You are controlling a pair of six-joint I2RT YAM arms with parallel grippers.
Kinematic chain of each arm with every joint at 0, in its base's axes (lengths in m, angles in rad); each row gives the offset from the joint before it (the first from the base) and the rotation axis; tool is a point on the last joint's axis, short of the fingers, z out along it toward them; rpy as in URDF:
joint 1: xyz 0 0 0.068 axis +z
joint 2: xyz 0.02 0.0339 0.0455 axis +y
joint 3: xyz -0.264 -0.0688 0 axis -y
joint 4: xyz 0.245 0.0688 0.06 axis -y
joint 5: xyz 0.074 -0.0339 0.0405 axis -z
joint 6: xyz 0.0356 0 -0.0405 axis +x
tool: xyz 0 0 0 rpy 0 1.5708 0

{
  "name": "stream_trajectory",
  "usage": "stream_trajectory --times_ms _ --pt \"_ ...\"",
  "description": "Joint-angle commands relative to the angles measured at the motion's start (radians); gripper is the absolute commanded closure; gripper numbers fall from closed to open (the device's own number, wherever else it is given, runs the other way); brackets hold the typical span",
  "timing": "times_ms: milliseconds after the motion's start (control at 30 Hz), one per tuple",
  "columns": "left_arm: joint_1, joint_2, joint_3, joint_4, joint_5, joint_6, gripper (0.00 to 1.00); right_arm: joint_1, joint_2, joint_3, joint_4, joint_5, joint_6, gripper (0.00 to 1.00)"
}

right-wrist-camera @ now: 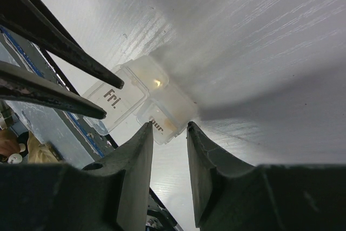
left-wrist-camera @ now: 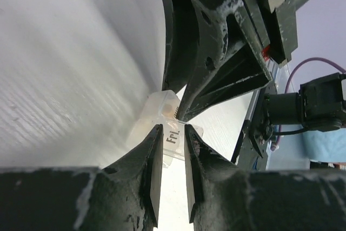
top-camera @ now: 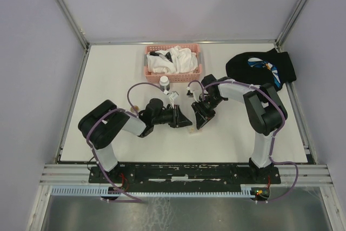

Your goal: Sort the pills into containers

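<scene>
Top external view: white table (top-camera: pixel 108 79) seen w/ plain grey walls (top-camera: pixel 189 4) on 3 sides and alu. frame posts (top-camera: pixel 65 9) at the corners. A metal rail (top-camera: pixel 184 174) runs along the frame bottom, where both arm bases are bolted. At upper centre a pink basket (top-camera: pixel 148 71) is filled w/ white cloths (top-camera: pixel 173 60). A small bottle (top-camera: pixel 164 84) w/ white cap stands just below it. A black mitt (top-camera: pixel 262 68) w/ blue-white print lies at upper right.

Left arm: elbow is raised at lower left and the forearm is stretched rightward to frame centre. Right arm: elbow is raised at right and the forearm is angled leftward and down. Both are met tip to tip at centre, by the clear container (top-camera: pixel 192 130), which is tilted.

Left wrist view: left gripper (left-wrist-camera: pixel 173 144) is narrowly open at the container's Fri lid (left-wrist-camera: pixel 172 139), which is seen through the gap betw. the fingers.

Right wrist view: right gripper (right-wrist-camera: pixel 167 131) is held w/ jaws narrowly apart, astride the box end by the "Thur" cell. Whether the box is pinched cannot be told.
</scene>
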Motion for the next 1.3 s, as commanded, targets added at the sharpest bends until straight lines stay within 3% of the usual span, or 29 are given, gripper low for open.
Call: stream_trajectory --times_ms 0,500,867,1267 --pt "-0.024 -0.028 0.022 0.006 0.03 0.058 0.72 0.005 0.015 0.032 0.017 0.035 0.004 0.62" --pt "-0.073 -0.06 0.055 -0.184 -0.082 0.131 0.76 0.006 0.014 0.034 0.013 0.038 0.006 0.62" --pt "-0.113 -0.18 0.066 -0.283 -0.187 0.207 0.83 0.005 0.015 0.038 0.01 0.038 0.004 0.62" --pt "-0.144 -0.147 0.115 -0.376 -0.226 0.241 0.92 0.004 0.013 0.039 0.007 0.038 0.004 0.62"
